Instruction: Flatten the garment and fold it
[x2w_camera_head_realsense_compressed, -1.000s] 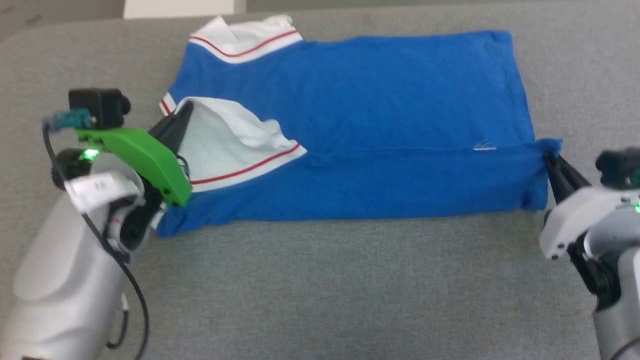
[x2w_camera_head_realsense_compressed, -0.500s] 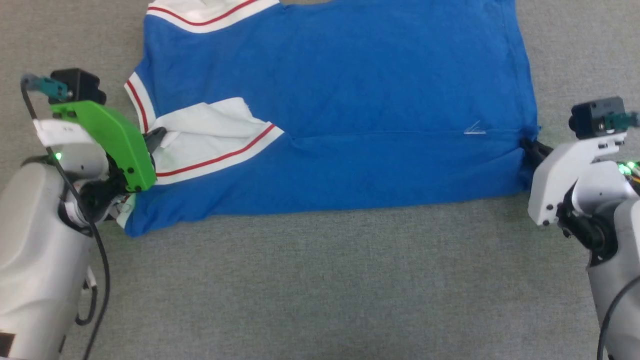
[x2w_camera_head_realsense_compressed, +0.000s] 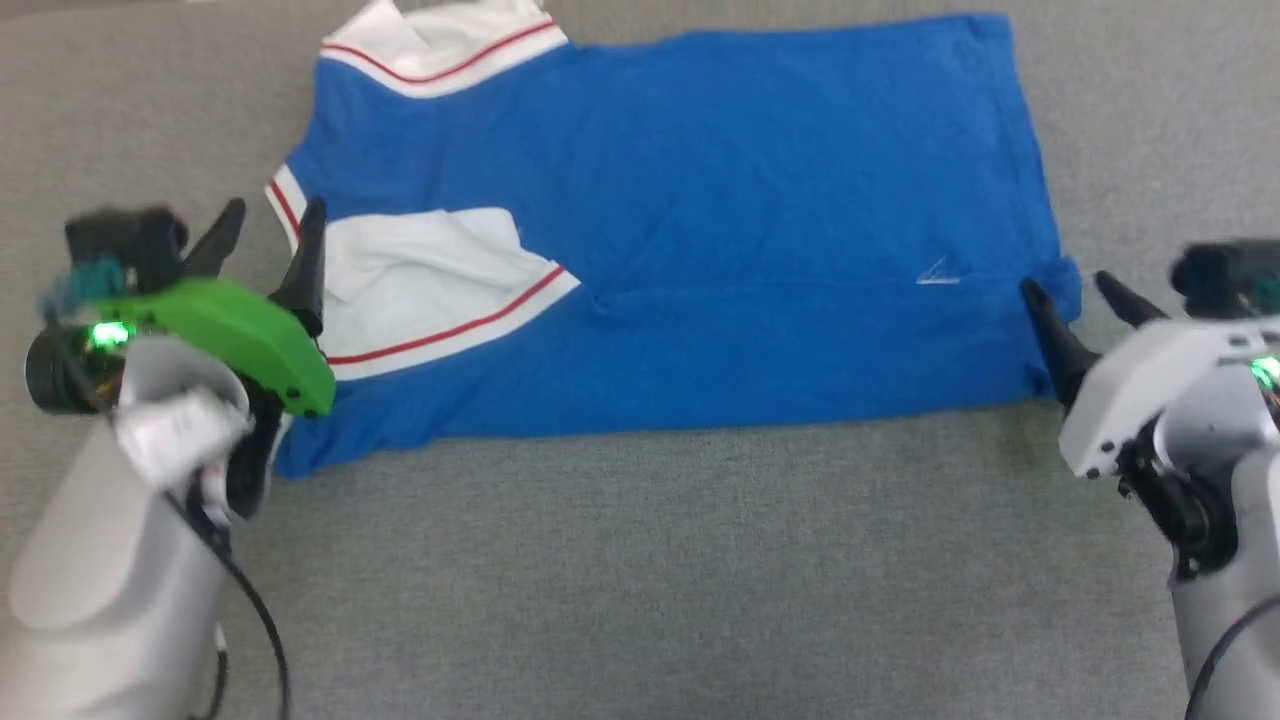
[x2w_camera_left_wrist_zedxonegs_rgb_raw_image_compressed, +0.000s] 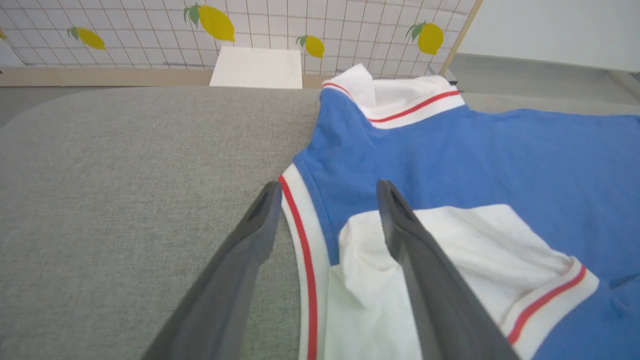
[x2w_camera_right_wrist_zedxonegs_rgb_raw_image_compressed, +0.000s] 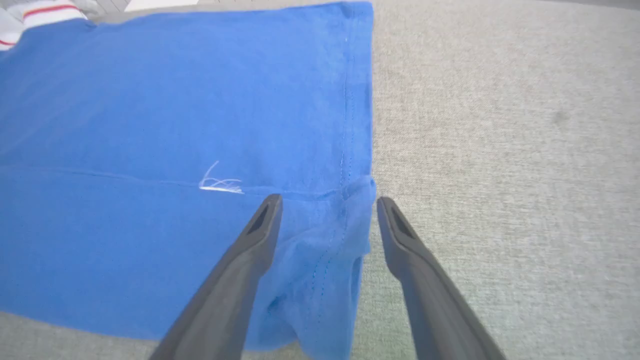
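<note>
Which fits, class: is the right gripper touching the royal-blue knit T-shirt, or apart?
Cannot tell. In the right wrist view the right gripper straddles the hem corner of the royal-blue knit T-shirt, one finger overlapping cloth; neither contact nor gap shows plainly.

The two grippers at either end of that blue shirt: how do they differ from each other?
The left gripper sits ahead of a green housing; the right gripper ahead of a white housing. The left gripper's fingers straddle the garment's white, red-striped trim by the folded sleeve; the right gripper's straddle a bunched plain-blue hem corner. Both are open, with dark fingers, holding nothing.
</note>
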